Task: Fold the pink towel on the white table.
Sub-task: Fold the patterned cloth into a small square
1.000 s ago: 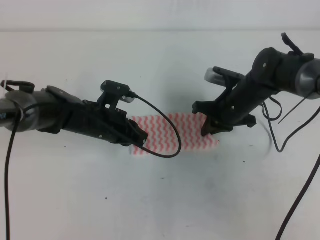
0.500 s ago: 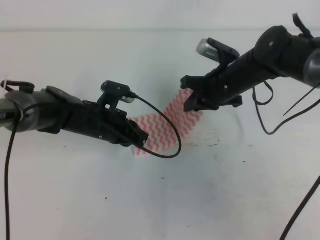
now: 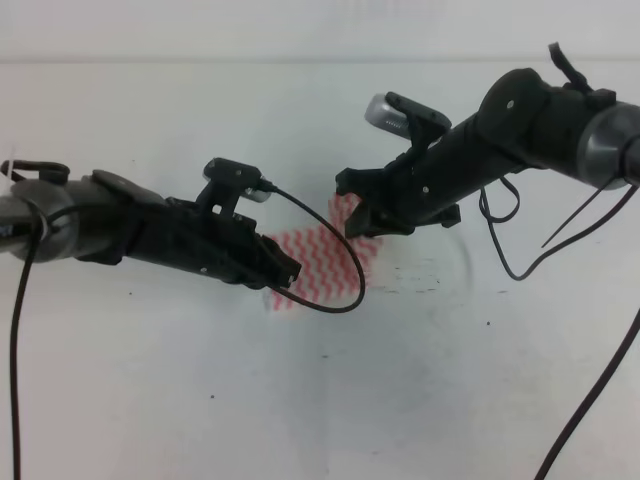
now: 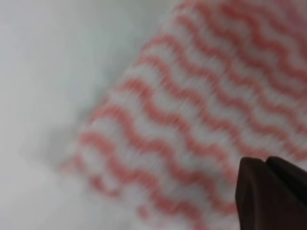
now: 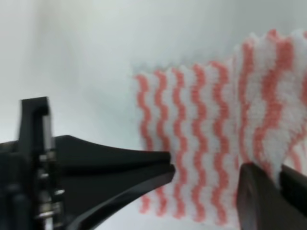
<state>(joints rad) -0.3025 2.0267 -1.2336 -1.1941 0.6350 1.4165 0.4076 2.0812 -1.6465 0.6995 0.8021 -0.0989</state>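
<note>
Right gripper point(image 3: 362, 222) pinches 1 edge of the pink towel point(image 3: 322, 258), lifted off the white table point(image 3: 320, 400). Left gripper point(image 3: 285, 272) (jaws closed together) pins the cloth's opposite end beneath it.

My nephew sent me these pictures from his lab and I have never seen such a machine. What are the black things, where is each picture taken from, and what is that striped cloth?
The black things are two robot arms, each ending in a two-fingered gripper. The wide picture looks down from above on a white table. The other two come from small cameras mounted at each arm's wrist, so they sit very close to the cloth.

The cloth is a pink towel with wavy stripes, which the robot is folding. The left gripper rests on the towel's left end; its wrist view shows only a fingertip over the stripes, so I cannot tell whether it grips. The right gripper pinches the other end and holds it lifted above the part lying flat, as its wrist view shows.
</note>
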